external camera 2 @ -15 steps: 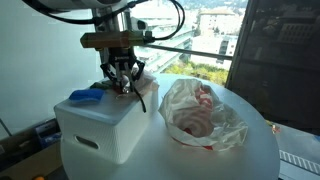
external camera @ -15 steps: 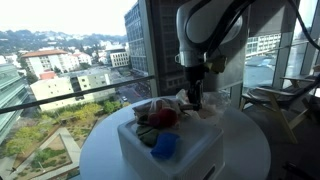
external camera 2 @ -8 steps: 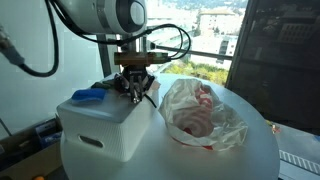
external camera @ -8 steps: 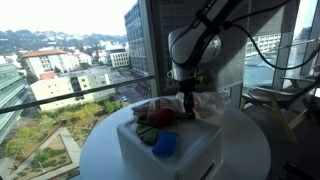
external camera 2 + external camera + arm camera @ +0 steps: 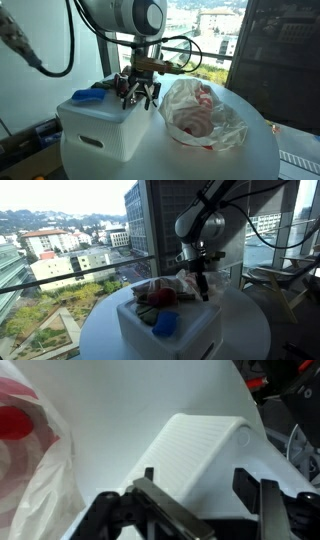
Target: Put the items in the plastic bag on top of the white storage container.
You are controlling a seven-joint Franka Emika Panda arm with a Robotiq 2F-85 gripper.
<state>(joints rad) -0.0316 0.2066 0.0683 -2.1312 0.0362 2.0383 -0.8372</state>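
Note:
The white storage container (image 5: 170, 330) (image 5: 98, 125) stands on the round table in both exterior views. A blue item (image 5: 165, 325) (image 5: 88, 96) and a red item (image 5: 160, 297) lie on its top. The plastic bag (image 5: 203, 118) (image 5: 30, 455) lies beside it with pink and red items showing through. My gripper (image 5: 201, 288) (image 5: 139, 97) (image 5: 200, 490) hangs over the container's edge on the bag's side. In the wrist view its fingers (image 5: 250, 482) stand wide apart, open, with only the container's ribbed corner (image 5: 205, 445) below them.
The round white table (image 5: 250, 150) sits by large windows over a city. Dark and red things (image 5: 290, 390) lie at the top right of the wrist view. A chair or furniture frame (image 5: 275, 280) stands behind the table.
The jaws have opened wider from a narrow gap. The gripper has shifted from over the container's top toward the edge by the bag and tilted.

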